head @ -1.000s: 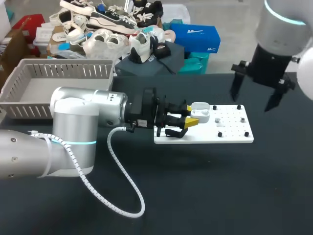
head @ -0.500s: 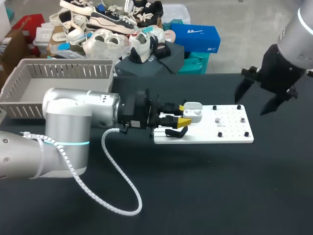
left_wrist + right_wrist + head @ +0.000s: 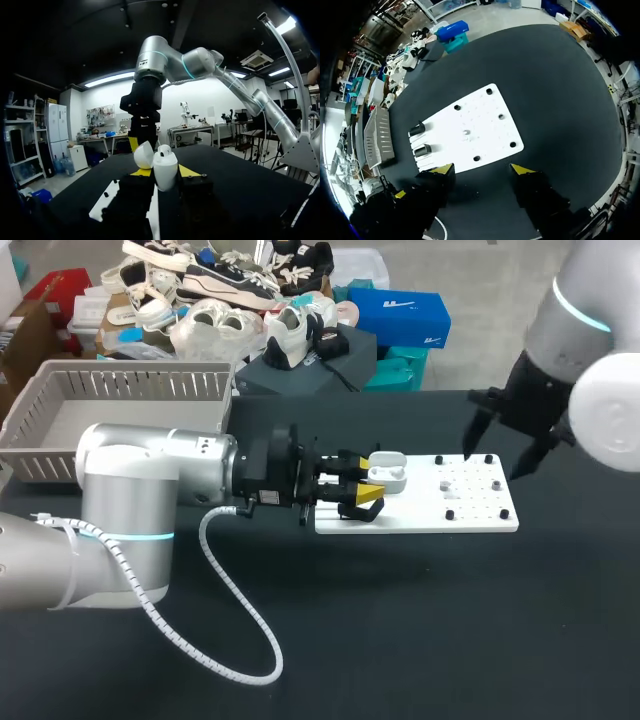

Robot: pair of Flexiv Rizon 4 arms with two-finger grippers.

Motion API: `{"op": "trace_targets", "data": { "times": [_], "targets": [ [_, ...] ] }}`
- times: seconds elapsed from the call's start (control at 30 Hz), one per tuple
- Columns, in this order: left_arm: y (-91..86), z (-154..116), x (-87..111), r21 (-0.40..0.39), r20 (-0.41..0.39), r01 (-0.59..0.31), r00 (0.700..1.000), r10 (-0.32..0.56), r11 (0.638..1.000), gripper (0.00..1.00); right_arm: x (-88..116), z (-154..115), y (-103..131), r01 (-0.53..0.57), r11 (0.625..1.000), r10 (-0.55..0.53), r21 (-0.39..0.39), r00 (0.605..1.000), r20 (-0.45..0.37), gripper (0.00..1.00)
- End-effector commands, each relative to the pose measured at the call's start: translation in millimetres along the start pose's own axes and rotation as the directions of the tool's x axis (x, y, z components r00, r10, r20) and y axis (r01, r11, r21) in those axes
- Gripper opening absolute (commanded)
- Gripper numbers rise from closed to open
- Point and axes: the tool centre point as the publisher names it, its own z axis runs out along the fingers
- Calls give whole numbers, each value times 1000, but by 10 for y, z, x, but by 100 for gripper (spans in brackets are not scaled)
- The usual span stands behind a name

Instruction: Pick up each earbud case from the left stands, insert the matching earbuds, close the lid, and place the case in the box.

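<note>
A white earbud case (image 3: 386, 471) with its lid up sits between the yellow fingertips of my left gripper (image 3: 362, 480), which is shut on it just above the left end of the white board (image 3: 470, 515). In the left wrist view the case (image 3: 165, 171) stands upright between the fingers, its lid (image 3: 144, 155) tipped back. My right gripper (image 3: 497, 445) hangs open over the board's far right part. From its wrist view, the right gripper (image 3: 482, 170) is above the board (image 3: 485, 120) with nothing between its fingers. A small pale piece (image 3: 466, 132) lies mid-board.
The grey slatted box (image 3: 60, 430) stands at the table's back left, also seen as the box (image 3: 377, 137) beside the board. Two black stands (image 3: 420, 140) occupy the board's left end. Black pegs (image 3: 450, 514) dot the board. A white cable (image 3: 240, 630) loops under my left arm.
My left gripper has drawn back leftward a little with the case. My right arm has shifted left toward the board's far right corner, its fingers slightly closer together.
</note>
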Motion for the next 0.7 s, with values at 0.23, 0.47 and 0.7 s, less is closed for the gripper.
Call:
{"op": "trace_targets", "data": {
  "times": [0.23, 0.47, 0.7],
  "targets": [
    [-13, 1, 0, -4, 0, -2, 1000, 2, 1000, 0, -156, 307, 230, -86, 995, 88, 51, 996, -29, 68],
    [-13, 1, 0, -4, 0, -2, 1000, 2, 1000, 0, -141, 457, 351, -85, 995, 87, 52, 996, -34, 54],
    [-13, 1, 0, -4, 0, -2, 1000, 2, 1000, 0, -129, 624, 376, -73, 995, 76, 61, 996, -46, 49]
  ]
}}
